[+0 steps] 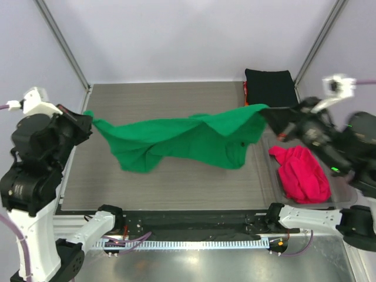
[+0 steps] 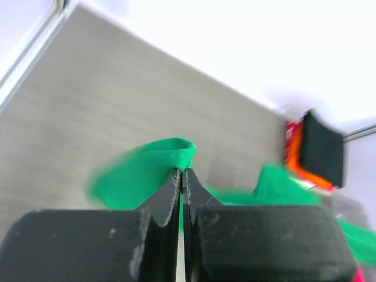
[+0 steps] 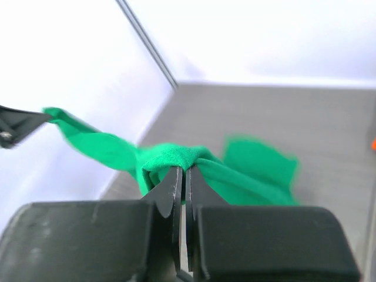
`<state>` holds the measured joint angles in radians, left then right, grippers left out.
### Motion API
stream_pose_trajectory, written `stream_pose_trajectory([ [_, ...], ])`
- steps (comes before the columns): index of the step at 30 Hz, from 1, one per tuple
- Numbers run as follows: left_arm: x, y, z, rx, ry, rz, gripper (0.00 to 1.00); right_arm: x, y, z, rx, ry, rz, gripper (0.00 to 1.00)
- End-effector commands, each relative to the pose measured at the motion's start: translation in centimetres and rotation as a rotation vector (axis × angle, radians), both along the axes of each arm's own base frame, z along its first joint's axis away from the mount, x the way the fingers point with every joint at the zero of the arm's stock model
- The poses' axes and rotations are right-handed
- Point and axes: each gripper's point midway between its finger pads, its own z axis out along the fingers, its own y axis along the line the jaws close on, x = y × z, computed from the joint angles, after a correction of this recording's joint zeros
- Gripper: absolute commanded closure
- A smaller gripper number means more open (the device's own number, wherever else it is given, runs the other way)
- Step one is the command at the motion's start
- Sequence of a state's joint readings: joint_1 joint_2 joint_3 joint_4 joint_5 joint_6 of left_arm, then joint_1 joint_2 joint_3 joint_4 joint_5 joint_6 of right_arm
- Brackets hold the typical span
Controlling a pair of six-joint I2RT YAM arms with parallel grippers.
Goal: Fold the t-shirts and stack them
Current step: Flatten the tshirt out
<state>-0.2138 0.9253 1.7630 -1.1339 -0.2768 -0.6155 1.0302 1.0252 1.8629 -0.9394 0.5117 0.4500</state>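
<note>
Both pairs of jaws pinch the green t-shirt [image 1: 176, 138]; clear bin [image 1: 271, 176] holds a crumpled pink t-shirt [image 1: 302, 175].

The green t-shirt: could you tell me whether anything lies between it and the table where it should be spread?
Nothing visible does. The green t-shirt hangs stretched above bare table; the black folded shirt and the magenta shirt lie off to its right.

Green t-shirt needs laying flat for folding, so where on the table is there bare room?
Bare table runs along the far wall, left of the black stack, and in front, between the hanging green t-shirt and the near rail. The right side is crowded: the bin with the pink shirt, and the right end effector.
</note>
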Motion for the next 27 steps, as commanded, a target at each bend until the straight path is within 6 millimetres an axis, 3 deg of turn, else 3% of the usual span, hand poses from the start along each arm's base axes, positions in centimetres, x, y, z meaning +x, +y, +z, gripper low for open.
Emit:
stream_pose_trajectory([
  [1, -1.8, 0.3, 3.3, 0.015, -0.101, -0.025, 1.00, -1.9, -1.6, 2.6, -0.017, -0.146, 0.083, 0.99],
  [5, -4.9, 0.8, 8.0, -0.015, -0.283, -0.032, 1.00, -5.0, -4.1, 5.3, 0.066, -0.243, 0.165, 0.99],
  [6, -6.4, 1.2, 9.6, -0.020, -0.347, -0.030, 1.00, -5.7, -4.6, 5.9, 0.088, -0.265, 0.185, 0.99],
  [10, -9.9, 1.8, 13.4, -0.020, -0.511, -0.040, 1.00, -8.5, -7.3, 8.5, 0.141, -0.370, 0.227, 0.99],
  [14, -12.2, 1.6, 16.3, -0.029, -0.633, -0.082, 1.00, -10.9, -10.1, 11.2, 0.160, -0.494, 0.185, 0.99],
  [15, -12.4, 1.5, 16.7, -0.032, -0.646, -0.090, 1.00, -11.7, -11.2, 12.3, 0.167, -0.538, 0.147, 0.99],
  [18, -12.0, 0.8, 18.0, -0.039, -0.668, -0.118, 1.00, -11.7, -11.7, 14.0, 0.165, -0.570, 0.086, 0.99],
  [20, -10.7, 0.5, 18.2, -0.043, -0.653, -0.119, 1.00, -10.1, -11.7, 13.9, 0.145, -0.536, 0.010, 0.99],
  [22, -9.3, 0.4, 18.1, -0.043, -0.632, -0.110, 1.00, -6.1, -10.0, 12.2, 0.067, -0.437, -0.061, 0.99],
  [24, -6.1, 0.3, 17.0, -0.035, -0.558, -0.074, 1.00, -1.9, -9.9, 10.0, 0.022, -0.316, -0.195, 0.99],
  [25, -4.9, 0.4, 16.3, -0.027, -0.524, -0.055, 1.00, 1.2, -8.8, 8.5, -0.016, -0.242, -0.253, 0.99],
  [26, -1.9, 0.2, 14.6, -0.009, -0.443, -0.037, 1.00, 3.0, -8.7, 7.3, -0.039, -0.197, -0.310, 0.99],
  [27, -0.4, 0.2, 13.2, 0.012, -0.386, -0.022, 1.00, 4.9, -9.2, 5.9, -0.076, -0.149, -0.407, 0.99],
])
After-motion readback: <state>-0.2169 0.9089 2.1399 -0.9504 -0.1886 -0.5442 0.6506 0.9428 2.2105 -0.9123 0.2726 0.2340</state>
